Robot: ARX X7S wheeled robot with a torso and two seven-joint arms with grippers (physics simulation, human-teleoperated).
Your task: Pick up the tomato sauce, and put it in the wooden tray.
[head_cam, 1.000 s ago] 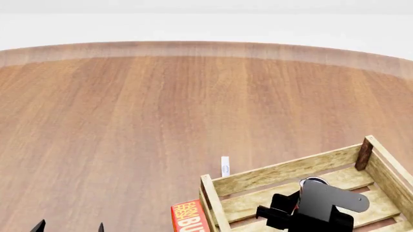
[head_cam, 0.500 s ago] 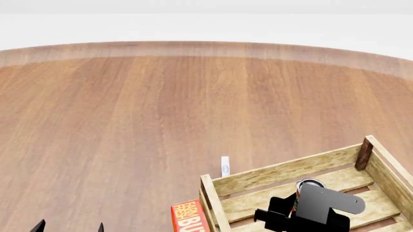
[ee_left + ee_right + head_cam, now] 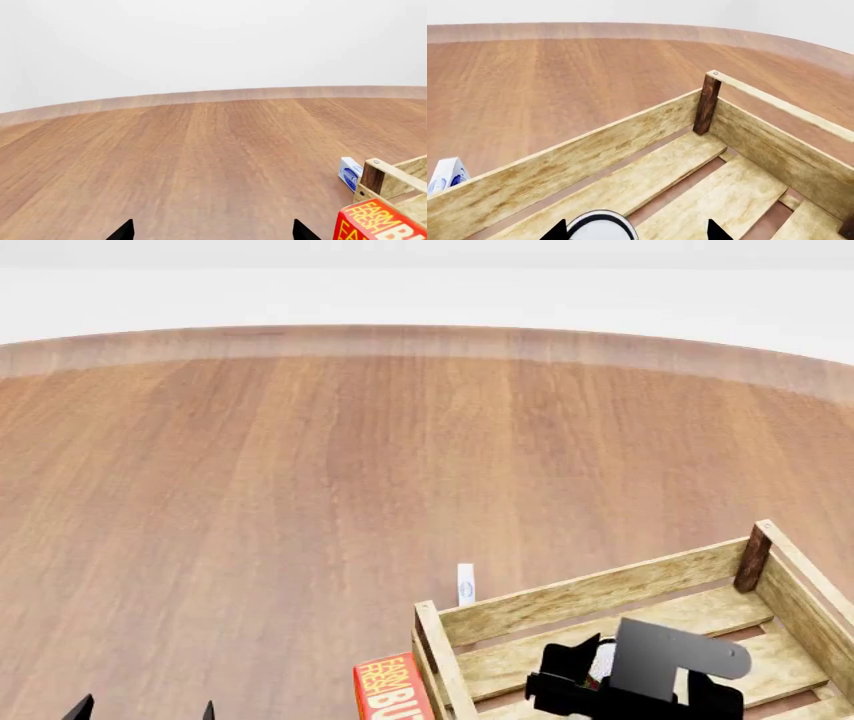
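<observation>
task stage: late, by my reading; the tomato sauce (image 3: 599,224) is already inside the wooden tray (image 3: 587,592), low over the slats, so what looks left is lifting the arm clear.
tomato sauce: only its silvery-white top shows, at the bottom edge of the right wrist view between the two dark fingertips; in the head view a pale sliver (image 3: 603,660) peeks out beside the black arm, lower right of the frame.
right pincer (image 3: 635,231): its tips sit on either side of the can's top, set clearly wider than the can, so they are not gripping it.
left pincer (image 3: 212,231): held wide with nothing between the tips, low over bare surface (image 3: 334,460), bottom left of the head view.
wooden tray: lower right of the head view, pale slats with a darker corner post (image 3: 706,104).
bystanders: a red carton (image 3: 383,225) just outside the tray's near corner; a small white-and-blue packet (image 3: 466,585) just beyond the tray's long wall.
hidden: the can's label and base are cut off or covered by the arm, so whether it rests on the slats is unclear; the carton's lettering is cropped; the packet is too small to read.
</observation>
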